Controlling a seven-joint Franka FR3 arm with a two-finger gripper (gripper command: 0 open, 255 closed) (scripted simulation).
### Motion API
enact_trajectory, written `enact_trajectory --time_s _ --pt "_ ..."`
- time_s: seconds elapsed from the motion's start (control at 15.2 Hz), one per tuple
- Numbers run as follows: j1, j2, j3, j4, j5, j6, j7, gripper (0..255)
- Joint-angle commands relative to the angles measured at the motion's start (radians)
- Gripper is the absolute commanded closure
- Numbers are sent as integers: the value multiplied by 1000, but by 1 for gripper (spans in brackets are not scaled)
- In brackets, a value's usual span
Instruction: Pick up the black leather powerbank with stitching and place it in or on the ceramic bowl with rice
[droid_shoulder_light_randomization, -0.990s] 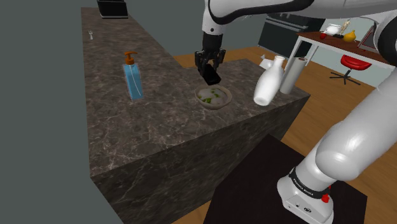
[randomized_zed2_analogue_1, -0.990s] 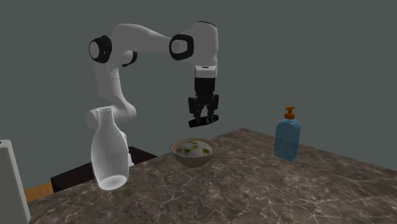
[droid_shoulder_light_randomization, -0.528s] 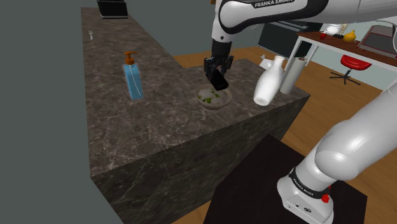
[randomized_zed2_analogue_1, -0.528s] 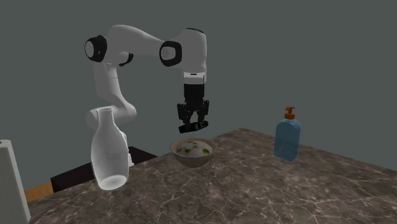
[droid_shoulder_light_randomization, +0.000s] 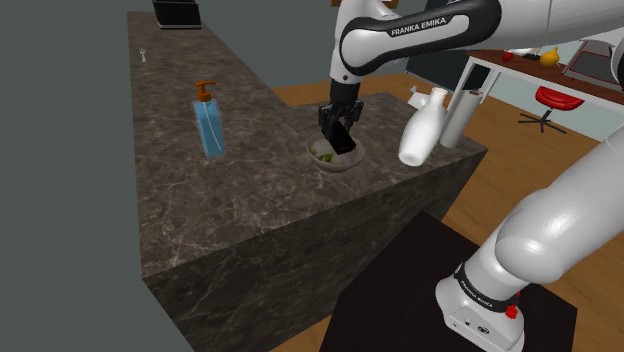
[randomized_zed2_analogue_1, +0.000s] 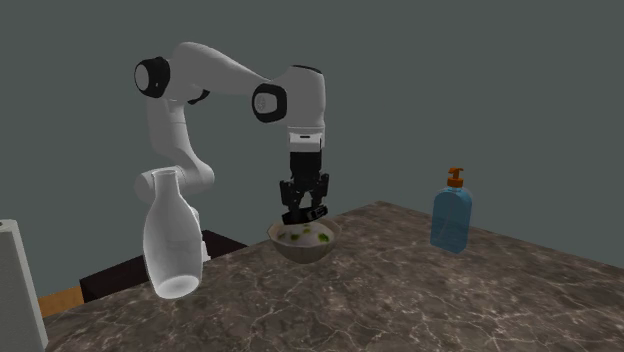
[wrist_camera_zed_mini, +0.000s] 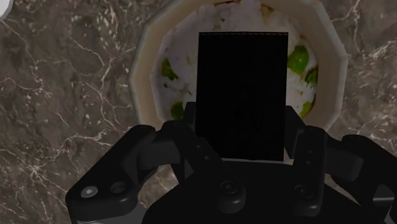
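The black powerbank (wrist_camera_zed_mini: 242, 89) is a flat dark slab clasped between my gripper's (wrist_camera_zed_mini: 240, 137) fingers, held directly over the rice. The bowl (wrist_camera_zed_mini: 147, 76) is pale, with white rice and green bits inside. In the shoulder view my gripper (droid_shoulder_light_randomization: 340, 135) holds the powerbank (droid_shoulder_light_randomization: 343, 140) low, right at the bowl (droid_shoulder_light_randomization: 336, 159) on the dark marble counter. Seen from the second exterior view, the gripper (randomized_zed2_analogue_1: 305, 208) hangs just above the bowl (randomized_zed2_analogue_1: 303, 243), with the powerbank (randomized_zed2_analogue_1: 309, 212) almost touching the rice.
A blue soap dispenser (droid_shoulder_light_randomization: 208, 121) stands on the counter (droid_shoulder_light_randomization: 230, 200) to the shoulder view's left of the bowl. A white vase (droid_shoulder_light_randomization: 424, 128) and a white roll (droid_shoulder_light_randomization: 463, 116) stand near the counter's right end. A glassy vase (randomized_zed2_analogue_1: 171, 235) looms close in the second exterior view.
The arm has lowered, carrying the powerbank from well above the counter down to just over the rice bowl. The bowl, dispenser and vase have stayed put.
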Motion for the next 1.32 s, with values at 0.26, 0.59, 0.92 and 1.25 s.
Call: enact_trajectory --time_s 0.26,0.59,0.92,1.25 --pt "-1 -1 -1 -22 0 21 -2 255" --pt "-1 -1 -1 -22 0 21 -2 0" --pt "-1 -8 -1 5 1 -12 -3 0" --pt "-2 -21 -3 85 1 -105 -4 0"
